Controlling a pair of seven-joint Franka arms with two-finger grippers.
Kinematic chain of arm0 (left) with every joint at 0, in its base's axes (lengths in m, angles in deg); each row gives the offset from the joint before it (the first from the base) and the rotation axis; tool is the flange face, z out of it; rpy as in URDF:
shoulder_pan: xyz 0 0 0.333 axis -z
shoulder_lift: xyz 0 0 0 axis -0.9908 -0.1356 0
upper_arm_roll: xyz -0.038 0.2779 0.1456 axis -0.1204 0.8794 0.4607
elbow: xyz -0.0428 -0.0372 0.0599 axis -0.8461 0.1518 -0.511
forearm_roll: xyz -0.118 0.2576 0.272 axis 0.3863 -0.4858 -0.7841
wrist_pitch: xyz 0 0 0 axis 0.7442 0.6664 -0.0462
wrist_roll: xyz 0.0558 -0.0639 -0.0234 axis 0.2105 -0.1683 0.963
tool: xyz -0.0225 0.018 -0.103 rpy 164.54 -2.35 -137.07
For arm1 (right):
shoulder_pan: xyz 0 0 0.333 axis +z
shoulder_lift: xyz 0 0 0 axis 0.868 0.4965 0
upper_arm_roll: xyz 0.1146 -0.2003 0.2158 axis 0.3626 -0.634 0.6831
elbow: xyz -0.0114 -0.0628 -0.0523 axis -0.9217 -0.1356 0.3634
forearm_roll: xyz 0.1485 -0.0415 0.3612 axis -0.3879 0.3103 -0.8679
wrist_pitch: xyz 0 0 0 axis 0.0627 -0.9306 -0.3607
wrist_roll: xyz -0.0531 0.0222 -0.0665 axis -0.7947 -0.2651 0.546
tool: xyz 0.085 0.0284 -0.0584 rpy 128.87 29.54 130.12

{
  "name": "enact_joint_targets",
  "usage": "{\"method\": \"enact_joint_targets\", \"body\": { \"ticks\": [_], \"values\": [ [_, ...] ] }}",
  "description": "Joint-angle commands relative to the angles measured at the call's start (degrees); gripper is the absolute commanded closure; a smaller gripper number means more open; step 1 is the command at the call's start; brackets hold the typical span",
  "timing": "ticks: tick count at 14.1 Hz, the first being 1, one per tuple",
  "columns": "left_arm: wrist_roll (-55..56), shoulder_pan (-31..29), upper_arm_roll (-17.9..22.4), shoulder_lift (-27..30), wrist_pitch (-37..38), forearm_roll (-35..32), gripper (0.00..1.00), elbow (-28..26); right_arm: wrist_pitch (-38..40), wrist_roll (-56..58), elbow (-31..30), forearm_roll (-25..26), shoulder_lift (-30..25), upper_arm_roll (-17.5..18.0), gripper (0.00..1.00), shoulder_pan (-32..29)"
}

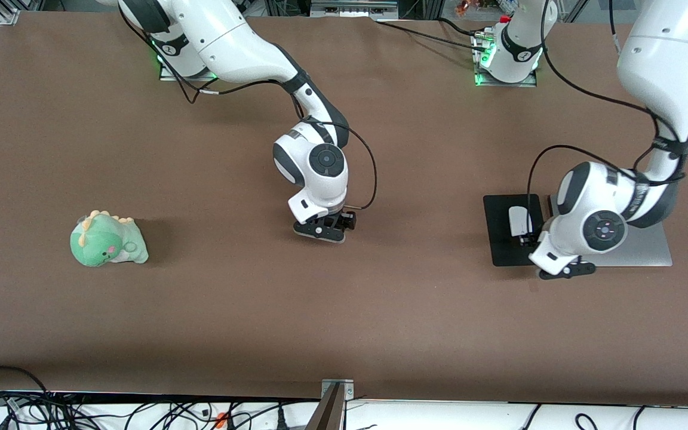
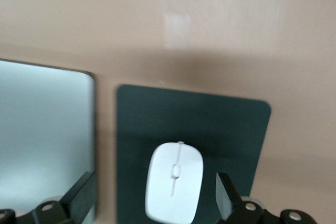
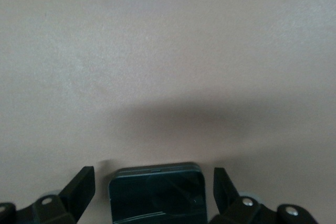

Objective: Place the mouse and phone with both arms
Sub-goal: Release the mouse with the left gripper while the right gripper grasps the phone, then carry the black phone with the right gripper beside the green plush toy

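Observation:
The white mouse [image 1: 518,219] lies on a black mat [image 1: 502,242] toward the left arm's end of the table. My left gripper [image 1: 528,239] hangs low over the mat. In the left wrist view its open fingers [image 2: 84,195] stand on either side of the mouse [image 2: 174,182], apart from it. My right gripper [image 1: 323,232] is low over the table's middle. The black phone [image 3: 157,195] lies flat between its open fingers [image 3: 79,187], with a gap on each side. The gripper hides the phone in the front view.
A silver flat slab [image 1: 642,248] lies beside the mat, partly under the left arm; it also shows in the left wrist view [image 2: 42,140]. A green plush dinosaur [image 1: 107,240] sits toward the right arm's end of the table.

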Motion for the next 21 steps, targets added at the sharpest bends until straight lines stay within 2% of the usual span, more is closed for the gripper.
{"method": "enact_joint_targets", "body": {
  "ticks": [1,4,7,8,10,11,14,17,21],
  "values": [
    [-0.7,-0.1,-0.8,3.4,9.9,-0.5,0.0,8.1,-0.5,-2.3,1.7,3.0,1.6,-0.7,0.0,1.2],
    [-0.8,0.0,-0.8,6.6,14.3,-0.6,0.0,12.3,-1.9,-3.4,1.7,3.5,2.6,-0.7,0.0,1.5],
    [-0.8,0.0,-0.8,11.6,15.4,-0.5,0.0,12.3,-1.8,-3.2,1.7,3.5,2.6,-0.7,0.41,1.4],
    [-0.8,0.0,-0.8,13.2,15.9,-0.5,0.0,12.2,-1.8,-2.7,1.7,3.4,2.6,-0.7,0.47,1.4],
    [-0.9,0.0,-0.9,15.9,17.9,-0.4,0.0,12.2,-1.7,-2.2,1.7,3.4,2.5,-0.7,0.69,1.2],
    [-0.9,0.0,-0.8,17.1,18.2,0.8,0.0,12.2,-1.3,-1.9,1.7,3.2,2.3,-0.7,0.76,1.0],
    [-0.9,-0.2,-0.8,20.4,19.5,4.8,0.0,12.2,1.3,1.1,2.0,3.0,1.7,-0.8,0.82,0.1],
    [-0.9,-0.2,-0.8,23.1,21.4,7.2,0.0,12.2,10.2,8.2,7.4,2.1,1.1,-0.1,0.87,-3.3],
    [-1.0,-0.3,-0.8,25.4,23.3,9.4,0.0,12.1,13.8,22.7,7.4,-2.9,-2.9,-0.5,0.91,-9.2]
  ]
}}
